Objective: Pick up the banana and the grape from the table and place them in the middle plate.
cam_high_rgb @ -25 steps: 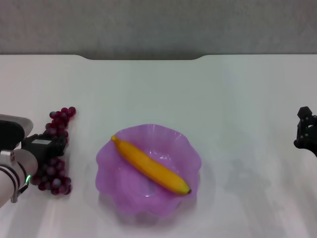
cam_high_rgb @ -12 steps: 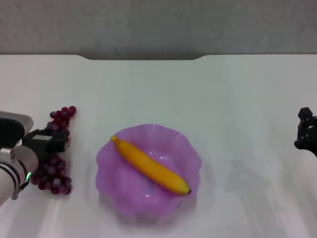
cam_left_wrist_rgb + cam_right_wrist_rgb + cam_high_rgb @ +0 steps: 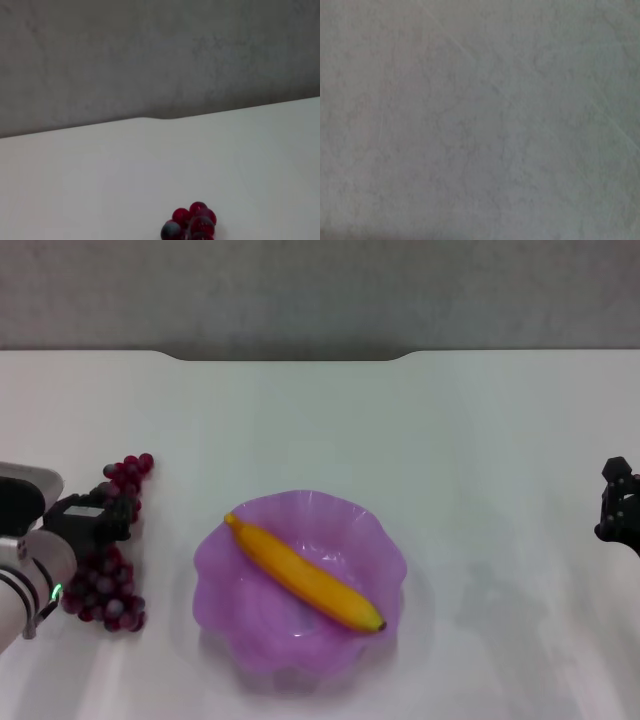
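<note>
The banana (image 3: 303,575) lies diagonally in the purple scalloped middle plate (image 3: 225,585), dark tip toward the front right. The grape bunch (image 3: 108,575) lies on the white table (image 3: 320,430) left of the plate, running front to back. My left gripper (image 3: 98,514) is over the middle of the bunch and hides part of it. The bunch's far end shows in the left wrist view (image 3: 191,222). My right gripper (image 3: 620,502) is at the right edge of the head view, away from the plate.
The table's far edge, with a dark recess (image 3: 290,354), meets a grey wall (image 3: 320,290). The right wrist view shows only a plain grey surface (image 3: 480,120).
My left gripper has shifted slightly toward the far end of the grape bunch. The grapes, banana, plate and right arm have not moved.
</note>
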Robot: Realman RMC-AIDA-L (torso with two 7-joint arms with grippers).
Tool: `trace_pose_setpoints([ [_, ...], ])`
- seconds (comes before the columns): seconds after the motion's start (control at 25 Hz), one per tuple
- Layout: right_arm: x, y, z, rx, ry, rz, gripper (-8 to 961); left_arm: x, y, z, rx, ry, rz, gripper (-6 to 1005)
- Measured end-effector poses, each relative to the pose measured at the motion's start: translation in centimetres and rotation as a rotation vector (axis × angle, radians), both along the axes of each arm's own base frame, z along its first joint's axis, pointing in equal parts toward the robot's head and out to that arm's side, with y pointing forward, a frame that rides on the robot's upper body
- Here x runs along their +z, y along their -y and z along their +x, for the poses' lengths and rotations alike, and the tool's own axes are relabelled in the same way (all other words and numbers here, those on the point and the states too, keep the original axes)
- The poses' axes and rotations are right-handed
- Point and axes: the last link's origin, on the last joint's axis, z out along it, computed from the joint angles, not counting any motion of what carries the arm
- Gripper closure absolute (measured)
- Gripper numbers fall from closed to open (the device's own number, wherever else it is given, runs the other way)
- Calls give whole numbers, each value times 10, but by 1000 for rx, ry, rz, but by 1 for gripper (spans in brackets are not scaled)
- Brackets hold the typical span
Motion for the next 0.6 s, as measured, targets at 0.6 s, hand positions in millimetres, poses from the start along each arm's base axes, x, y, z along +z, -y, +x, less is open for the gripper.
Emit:
trace_pose_setpoints([
  [0.6,0,0,0,0,4,-1,953,13,2,18,-107,62,107,721],
])
